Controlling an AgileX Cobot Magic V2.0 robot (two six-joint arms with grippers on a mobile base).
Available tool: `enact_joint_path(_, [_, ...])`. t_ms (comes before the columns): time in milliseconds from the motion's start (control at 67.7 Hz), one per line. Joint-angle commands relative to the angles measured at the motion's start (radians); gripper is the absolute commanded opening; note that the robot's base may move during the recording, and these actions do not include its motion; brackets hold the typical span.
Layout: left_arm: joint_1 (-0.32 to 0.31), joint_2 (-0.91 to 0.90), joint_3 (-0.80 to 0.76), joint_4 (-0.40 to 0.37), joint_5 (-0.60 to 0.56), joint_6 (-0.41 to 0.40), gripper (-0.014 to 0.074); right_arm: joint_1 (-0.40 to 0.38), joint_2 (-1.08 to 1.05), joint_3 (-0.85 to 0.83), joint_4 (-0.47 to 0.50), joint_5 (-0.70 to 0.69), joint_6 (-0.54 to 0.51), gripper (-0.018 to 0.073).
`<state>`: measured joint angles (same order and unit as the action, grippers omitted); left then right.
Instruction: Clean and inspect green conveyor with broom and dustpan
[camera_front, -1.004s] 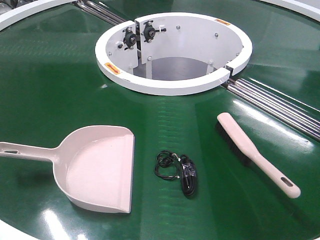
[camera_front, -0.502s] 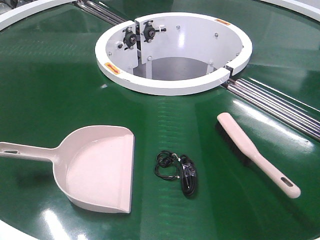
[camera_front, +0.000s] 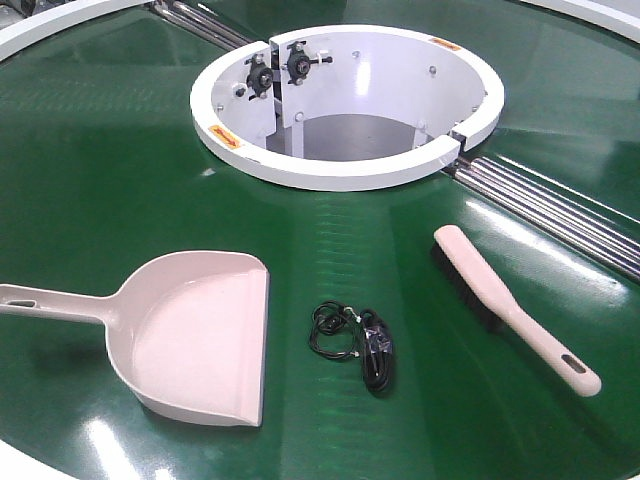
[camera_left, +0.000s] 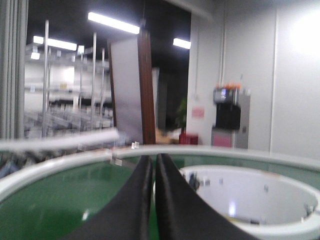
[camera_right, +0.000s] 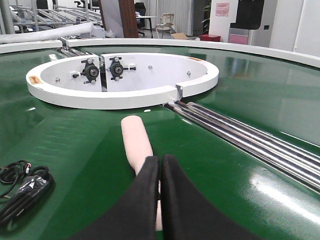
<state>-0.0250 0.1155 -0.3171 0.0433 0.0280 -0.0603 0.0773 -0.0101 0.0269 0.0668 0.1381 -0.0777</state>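
Observation:
The green conveyor fills the front view. On it, near left, lies the pale pink dustpan, mouth toward the right and handle pointing left. The pink broom lies near right, bristles down, with its slotted handle end toward the front. Neither gripper appears in the front view. In the right wrist view my right gripper is shut, empty, in line with the broom, whose near part it hides. My left gripper is shut and empty, raised over the belt.
A black coiled cable bundle lies on the belt between dustpan and broom, also seen at the left of the right wrist view as the cable bundle. The white centre ring opens behind it. Steel roller rods run back right.

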Motion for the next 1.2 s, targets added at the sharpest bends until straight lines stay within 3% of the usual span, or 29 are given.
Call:
enact_joint_path(0, [-0.001,0.115,-0.153,-0.001,0.14,-0.011,-0.0008,-0.001,-0.018,0.021,-0.003,-0.07,-0.004,-0.0009])
enact_joint_path(103, [-0.001,0.243,-0.254,0.009,0.297,0.001,-0.0008,-0.001,-0.018,0.021,-0.003,-0.07,-0.004,-0.0009])
enact_joint_path(177, [-0.001,0.323,-0.272,0.005,0.348,0.015,-0.0008,-0.001,-0.018,0.021,-0.003,-0.07,-0.004,-0.0009])
enact_joint_path(517, [-0.001,0.481,-0.272,-0.002,0.389,0.011,-0.0003,-0.001,-0.018,0.021,-0.003,-0.07,-0.004,-0.0009])
enact_joint_path(665, [-0.001,0.515,-0.272,-0.001,0.399,0.027,0.0046,-0.001,-0.018,0.021,-0.003,-0.07,-0.004,-0.0009])
enact_joint_path(798, [-0.001,0.535,-0.272,-0.002,0.394,0.06,0.0152,-0.001,-0.018,0.021,-0.003,-0.07,-0.004,-0.0009])
enact_joint_path(1034, [-0.001,0.534,-0.272,-0.002,0.394,0.06,0.0466,-0.001,-0.018,0.021,-0.003,-0.07,-0.004,-0.0009])
enact_joint_path(1182, [-0.001,0.534,-0.272,-0.008,0.379,0.06,0.0565,-0.001,-0.018,0.021,-0.003,-0.07,-0.004,-0.0009])
